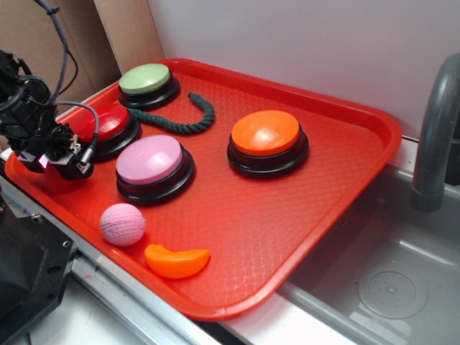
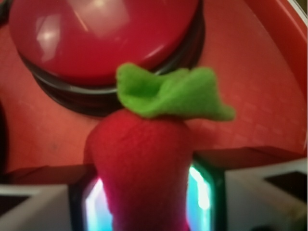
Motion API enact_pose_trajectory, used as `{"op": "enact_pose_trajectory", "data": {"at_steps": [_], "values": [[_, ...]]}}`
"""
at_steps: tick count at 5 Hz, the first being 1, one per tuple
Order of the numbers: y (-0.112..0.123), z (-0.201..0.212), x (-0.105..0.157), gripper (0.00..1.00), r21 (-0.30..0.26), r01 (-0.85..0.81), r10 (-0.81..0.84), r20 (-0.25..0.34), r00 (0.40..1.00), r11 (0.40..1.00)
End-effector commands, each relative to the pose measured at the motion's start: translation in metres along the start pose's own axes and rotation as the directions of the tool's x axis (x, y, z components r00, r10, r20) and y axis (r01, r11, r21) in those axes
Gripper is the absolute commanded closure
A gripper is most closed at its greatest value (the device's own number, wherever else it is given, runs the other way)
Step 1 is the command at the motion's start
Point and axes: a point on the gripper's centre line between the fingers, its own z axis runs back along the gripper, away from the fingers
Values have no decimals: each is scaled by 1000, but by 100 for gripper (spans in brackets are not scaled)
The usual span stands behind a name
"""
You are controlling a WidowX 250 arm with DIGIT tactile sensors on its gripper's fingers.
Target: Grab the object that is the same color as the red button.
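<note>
In the exterior view, a red tray (image 1: 345,122) lies beside a grey sink (image 1: 388,280). On the tray stand four round buttons: a green button (image 1: 146,79) at the back, the red button (image 1: 108,123) in front of it, a pink button (image 1: 151,162) nearer still, and an orange button (image 1: 266,134) to the right. A dark green rope (image 1: 180,121) curves between the green and orange buttons. A pink ball (image 1: 122,224) and an orange slice (image 1: 177,261) lie near the tray's front edge, just beside each other. The gripper (image 1: 61,169) sits low at the tray's left edge, next to the red button; a bit of red shows under it, and its two fingers show, with a pink glow between them.

In the wrist view, the strawberry (image 2: 142,168) fills the centre, its green leafy top pointing toward the red button (image 2: 96,38) just beyond. The gripper (image 2: 144,202) is closed onto the strawberry, whose body is squeezed narrow between the two fingers (image 2: 211,187), with glowing light on either side of it.
</note>
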Motion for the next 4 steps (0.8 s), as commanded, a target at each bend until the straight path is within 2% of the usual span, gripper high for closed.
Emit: {"op": "enact_pose_trajectory", "data": {"at_steps": [1,2,3,4], "values": [[-7,32,3,100,15,64,-64,-13,998,998],[-18,62,4,100,7,88,-88,-20,996,996],[-48,93,18,100,-56,150,-150,-7,989,987],[-87,116,29,100,-100,239,-243,-26,970,966]]}}
